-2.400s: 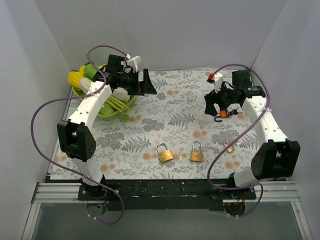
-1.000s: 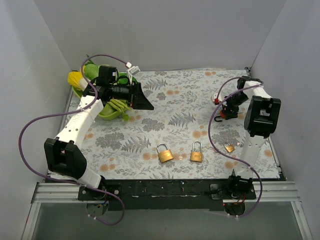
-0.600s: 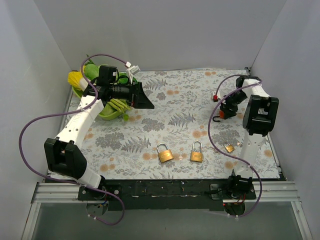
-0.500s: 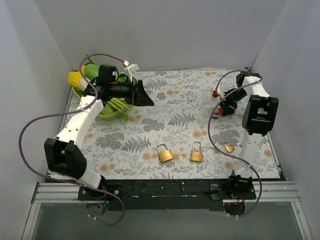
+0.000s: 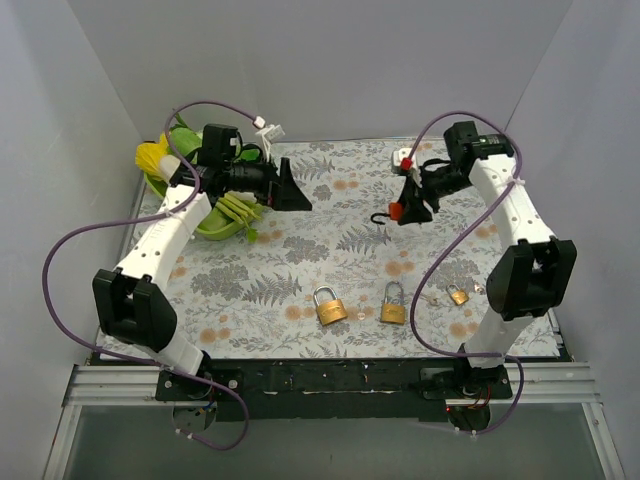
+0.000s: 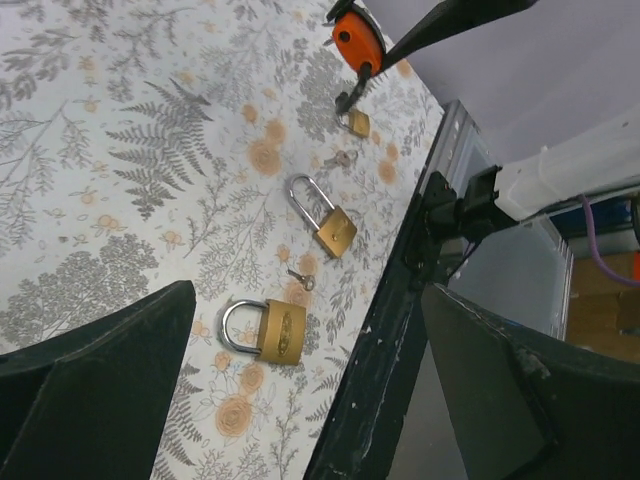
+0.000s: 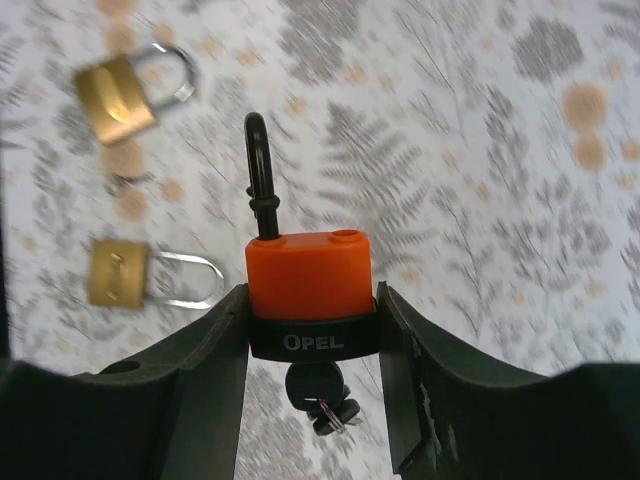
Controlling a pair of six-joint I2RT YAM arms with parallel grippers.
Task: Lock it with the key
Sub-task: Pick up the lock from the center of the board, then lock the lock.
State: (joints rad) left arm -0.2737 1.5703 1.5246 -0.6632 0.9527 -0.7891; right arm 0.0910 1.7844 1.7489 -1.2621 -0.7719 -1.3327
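My right gripper [image 7: 310, 312] is shut on an orange padlock [image 7: 308, 272] with a black base band, held in the air over the mat's back right [image 5: 398, 210]. Its black shackle [image 7: 257, 172] stands swung open, and one hole on top of the body is empty. A black-headed key [image 7: 318, 385] sits in the bottom of the padlock with a spare on its ring. My left gripper [image 5: 290, 186] is open and empty at the back left, pointing right. The orange padlock [image 6: 355, 40] also shows far off in the left wrist view.
Two brass padlocks [image 5: 326, 306] [image 5: 392, 309] lie near the front edge of the mat, with a small loose key [image 6: 300, 280] between them. A smaller brass padlock [image 5: 459, 295] lies at the front right. A green bowl [image 5: 212, 225] with green and yellow items stands at the back left.
The right arm has swung left, away from the right wall, carrying the orange padlock out over the mat. Its jaws narrowed onto the padlock. The left arm has also moved, and is a little higher.
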